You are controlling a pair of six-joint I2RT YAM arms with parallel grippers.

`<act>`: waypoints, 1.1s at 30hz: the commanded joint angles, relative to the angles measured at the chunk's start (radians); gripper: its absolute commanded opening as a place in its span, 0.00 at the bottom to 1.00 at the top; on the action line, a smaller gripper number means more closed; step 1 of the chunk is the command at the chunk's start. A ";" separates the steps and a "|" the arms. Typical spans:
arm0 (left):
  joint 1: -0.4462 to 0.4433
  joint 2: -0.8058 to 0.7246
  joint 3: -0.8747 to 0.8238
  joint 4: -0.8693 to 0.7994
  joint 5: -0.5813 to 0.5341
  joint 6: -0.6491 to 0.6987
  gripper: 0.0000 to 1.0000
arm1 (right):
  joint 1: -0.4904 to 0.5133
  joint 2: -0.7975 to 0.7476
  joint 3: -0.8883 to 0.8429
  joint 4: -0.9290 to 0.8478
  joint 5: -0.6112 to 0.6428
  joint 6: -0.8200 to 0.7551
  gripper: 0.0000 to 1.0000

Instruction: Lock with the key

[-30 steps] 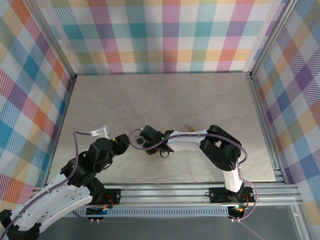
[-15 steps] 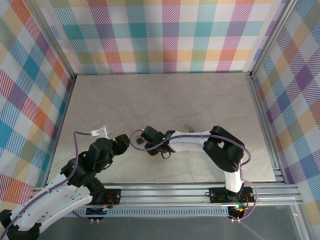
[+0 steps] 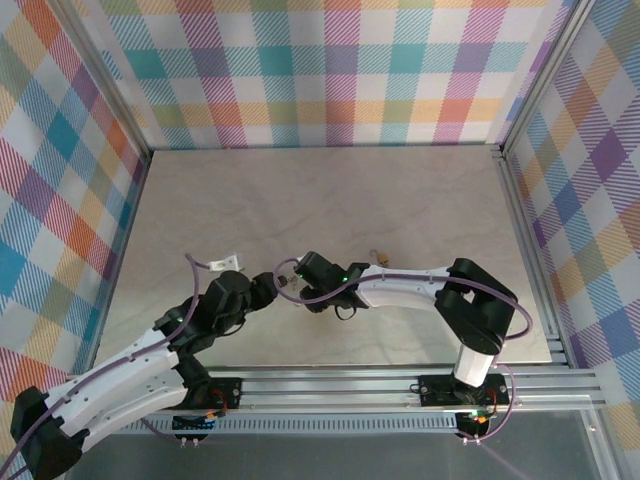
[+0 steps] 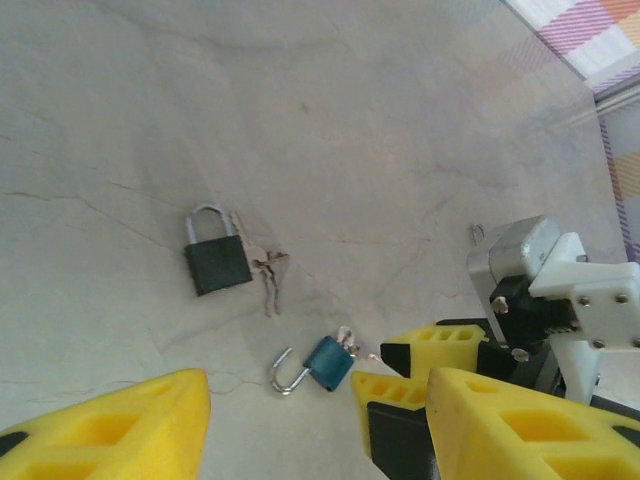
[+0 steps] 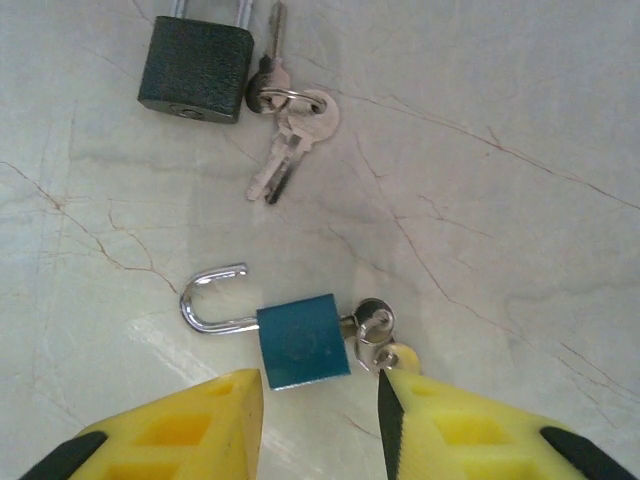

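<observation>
top external first: both arms lean in over the middle of the counter (image 3: 330, 200), left end effector (image 3: 268, 291) and right end effector (image 3: 291, 276) almost nose to nose. if either swings, a bump between them is a real worry. the locks are too small to make out from up here.

over to the left wrist: the left end effector (image 4: 320, 405) has its fingers spread wide with nothing between them. below it the blue padlock (image 4: 328, 362) lies flat on the counter with its shackle (image 4: 284, 378) swung open. the right end effector (image 4: 368, 367) sits just beside the key end. a dark padlock (image 4: 217, 264), shackle closed, lies apart from the blue one with spare keys (image 4: 268, 278) beside it.

right wrist now: the right end effector (image 5: 318, 385) has its fingers apart, one either side of the blue padlock's (image 5: 303, 340) near edge, not clamped. the key (image 5: 372, 320) sticks out of the body, ring attached, just beside one finger.

the risk, as i read it: on closing, that finger catches the key or ring and skids the light lock round, or drags the key out. pinch only a corner and the body may squirt free. and the shackle (image 5: 205, 300) is turned aside, so pressing it before it lines up with its hole would jam it.
</observation>
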 commanded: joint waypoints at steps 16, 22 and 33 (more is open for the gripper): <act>0.008 -0.063 0.007 -0.008 -0.024 -0.007 0.60 | 0.010 0.050 0.008 0.024 -0.057 -0.009 0.49; 0.009 -0.078 0.016 -0.029 -0.037 0.007 0.60 | 0.020 0.098 0.044 0.016 -0.026 -0.014 0.48; 0.008 -0.105 0.010 -0.051 -0.045 0.013 0.60 | 0.019 0.142 0.068 0.003 -0.002 -0.022 0.41</act>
